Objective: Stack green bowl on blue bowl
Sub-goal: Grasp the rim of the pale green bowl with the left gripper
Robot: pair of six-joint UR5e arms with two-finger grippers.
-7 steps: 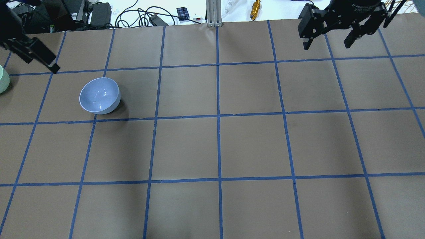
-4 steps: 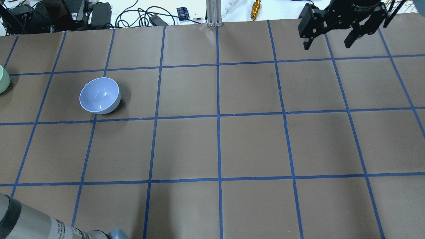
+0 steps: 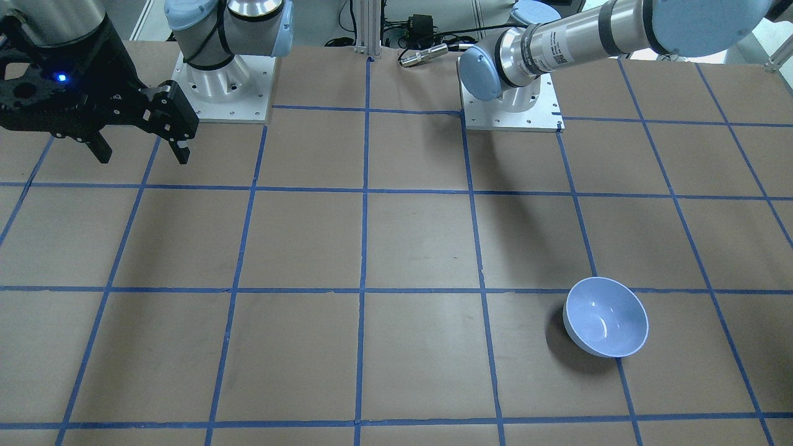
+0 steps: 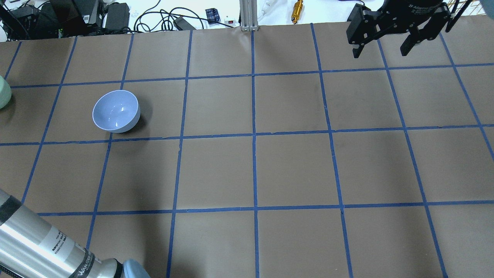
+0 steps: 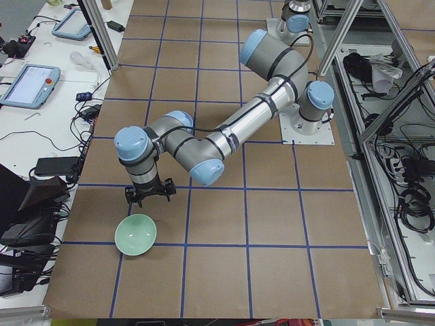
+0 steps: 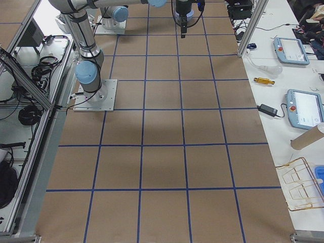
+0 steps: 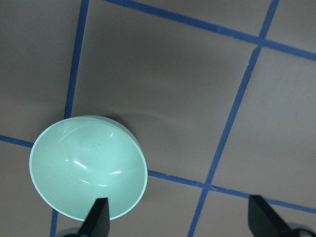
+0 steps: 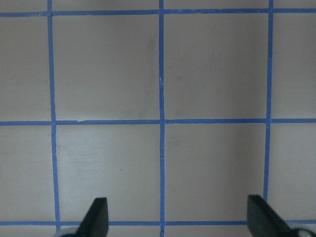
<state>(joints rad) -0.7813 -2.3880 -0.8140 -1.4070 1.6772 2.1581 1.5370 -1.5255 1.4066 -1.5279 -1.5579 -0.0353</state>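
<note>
The green bowl [image 7: 89,167] stands upright on the brown table at its left end. It shows at the left edge of the overhead view [image 4: 3,92] and in the exterior left view [image 5: 136,234]. My left gripper [image 7: 180,219] is open and empty. It hovers just beside the green bowl [image 5: 149,200], with one fingertip [image 7: 100,215] over the bowl's rim. The blue bowl [image 4: 115,111] stands upright and empty about one square to the right; it also shows in the front view [image 3: 606,316]. My right gripper [image 4: 382,48] is open and empty, high over the far right of the table [image 3: 139,152].
The left arm's silver forearm [image 4: 42,243] crosses the near left corner of the overhead view. Cables, power bricks, a metal post [image 4: 247,15] and a brass part [image 4: 297,11] lie past the far edge. The arm bases [image 3: 223,80] stand at the robot's side.
The left gripper has left the overhead view at its top left. The left forearm has swung into the bottom left corner. The bowls and the right gripper have not moved.
</note>
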